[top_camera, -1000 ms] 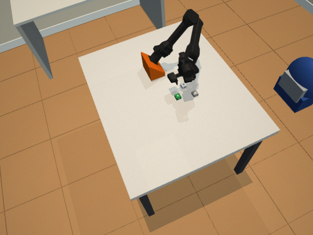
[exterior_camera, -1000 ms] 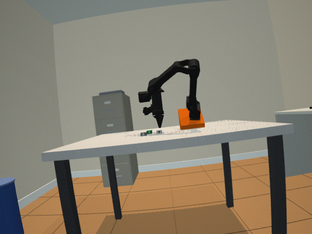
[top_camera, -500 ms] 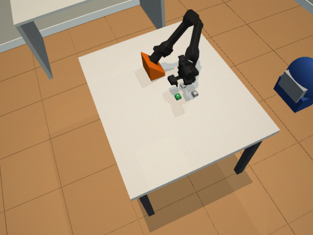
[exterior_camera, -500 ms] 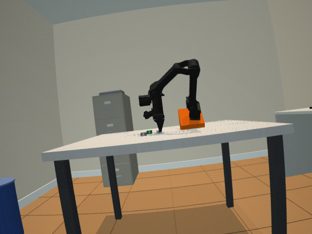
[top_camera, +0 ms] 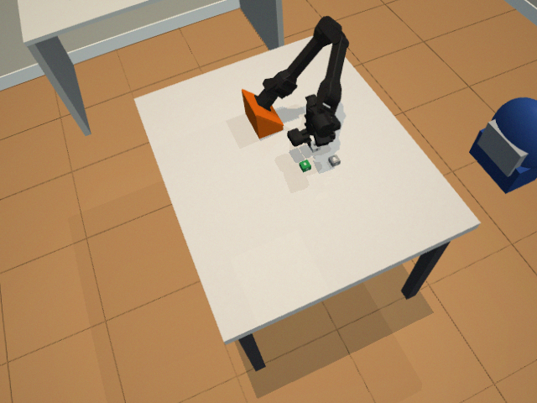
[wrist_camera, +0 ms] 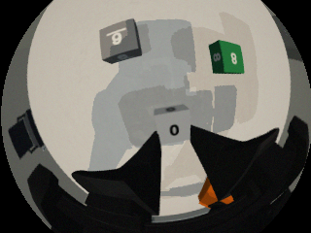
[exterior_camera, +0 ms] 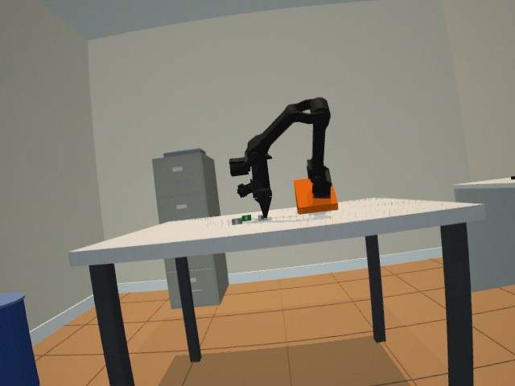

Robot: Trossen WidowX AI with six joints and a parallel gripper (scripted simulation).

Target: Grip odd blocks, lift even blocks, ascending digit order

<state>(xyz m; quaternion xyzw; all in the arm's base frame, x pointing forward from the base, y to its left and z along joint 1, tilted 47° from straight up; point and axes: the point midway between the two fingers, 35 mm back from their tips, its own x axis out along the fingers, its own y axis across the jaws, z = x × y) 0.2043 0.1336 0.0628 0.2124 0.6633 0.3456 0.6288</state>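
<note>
Spanning most of the top view, the white counter (top_camera: 268, 260) carries everything I am working with. The black arm (top_camera: 331, 65) rises from an orange base (top_camera: 260, 119) near the far edge, bends over, and points straight down at the counter. Its claw (wrist_camera: 175, 149) sits at counter level, pinching the pale block marked 0 (wrist_camera: 173, 126) between its dark fingers; in the wrist view the block's sides meet both fingertips and it rests on the counter. In the top view I see this block mostly hidden beneath the wrist. The green block marked 8 (wrist_camera: 227, 58) lies just beyond it, to the right in the wrist view. The grey block marked 6 (wrist_camera: 120, 41) lies beyond to the left. All three stand apart from one another.
</note>
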